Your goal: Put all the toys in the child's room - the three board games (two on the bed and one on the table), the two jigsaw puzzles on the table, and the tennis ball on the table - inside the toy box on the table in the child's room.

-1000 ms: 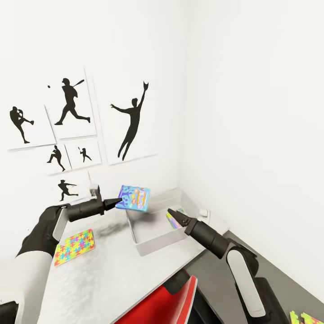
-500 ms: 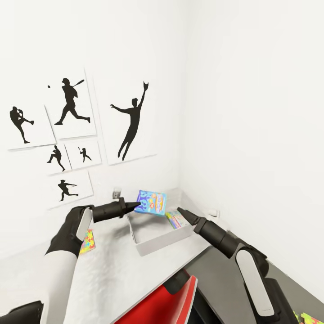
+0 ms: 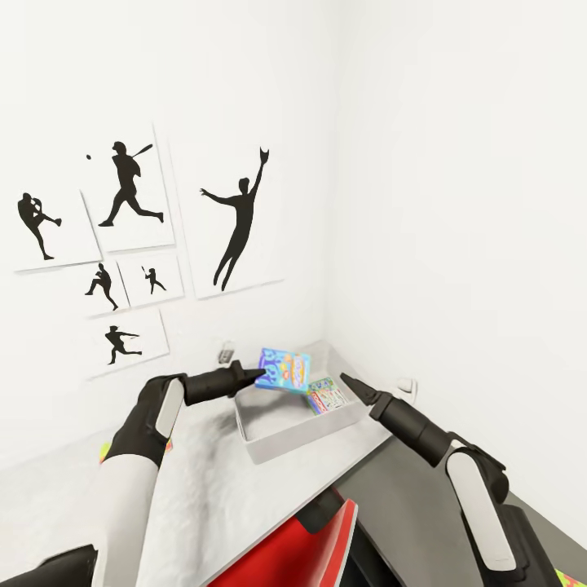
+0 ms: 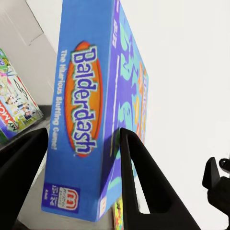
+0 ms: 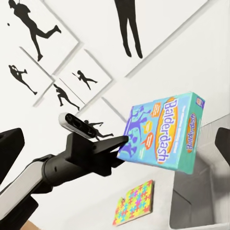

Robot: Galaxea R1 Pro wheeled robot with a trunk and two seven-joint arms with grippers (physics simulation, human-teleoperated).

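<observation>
The flat blue printed board game box (image 3: 284, 369) hangs over the shallow pale grey toy bin (image 3: 269, 444), pinched at one edge by the left gripper (image 3: 259, 375). A second colourful game box (image 3: 328, 395) lies flat inside the bin toward its right end. The right gripper (image 3: 349, 381) hovers just beside the bin, its fingers spread with nothing between them, and a bright jigsaw board (image 5: 134, 202) lies on the mottled white desk (image 3: 204, 489).
</observation>
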